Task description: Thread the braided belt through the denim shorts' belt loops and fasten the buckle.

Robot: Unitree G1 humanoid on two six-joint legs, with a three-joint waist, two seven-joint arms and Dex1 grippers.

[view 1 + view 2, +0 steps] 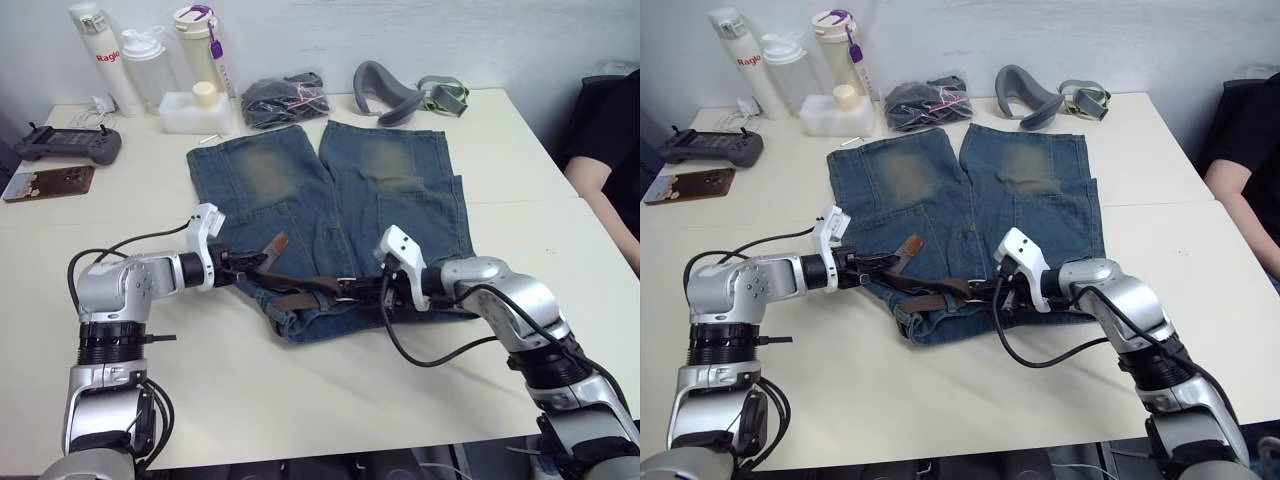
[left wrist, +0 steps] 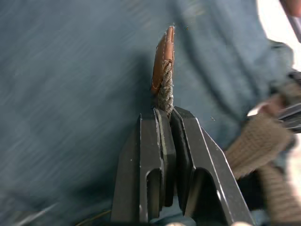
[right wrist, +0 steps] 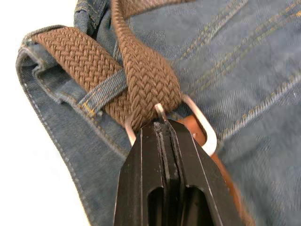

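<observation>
Tabletop clutter (image 1: 200, 100) sits well beyond denim shorts (image 1: 330, 200), braided belt (image 1: 300, 290).

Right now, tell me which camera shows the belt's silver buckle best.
The right wrist view: the silver buckle sits close up, the braided belt passing through it at the right gripper. The two eye views show it as a small glint by that gripper. The left wrist view shows the belt's tan end instead.
</observation>
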